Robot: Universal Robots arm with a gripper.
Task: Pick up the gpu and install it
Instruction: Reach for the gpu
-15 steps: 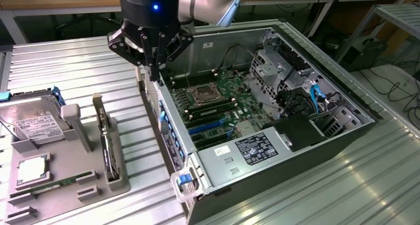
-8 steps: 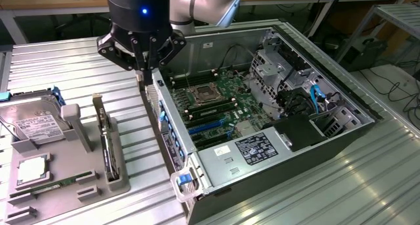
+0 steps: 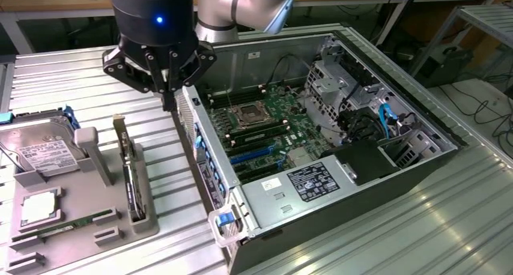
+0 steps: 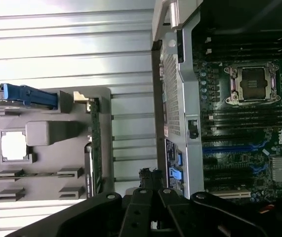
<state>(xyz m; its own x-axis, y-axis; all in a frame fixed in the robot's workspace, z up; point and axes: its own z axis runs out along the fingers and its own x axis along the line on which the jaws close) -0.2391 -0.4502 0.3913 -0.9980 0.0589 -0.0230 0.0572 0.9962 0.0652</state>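
The gpu (image 3: 128, 167) stands on edge in a slot of the grey holder (image 3: 88, 161), a thin card with a metal bracket at its far end. In the wrist view the gpu (image 4: 95, 143) runs along the holder's (image 4: 47, 133) edge nearest the case. My gripper (image 3: 169, 99) hangs shut and holds nothing, above the metal table between the holder and the rear wall of the open computer case (image 3: 200, 161). In the wrist view its fingertips (image 4: 150, 178) meet beside that wall.
The case lies open with its motherboard (image 3: 265, 131), a bare CPU socket (image 3: 246, 114) and blue card slots (image 3: 254, 156) facing up. The holder also carries a hard drive (image 3: 40, 152), a square chip (image 3: 40, 208) and a memory stick (image 3: 66, 227).
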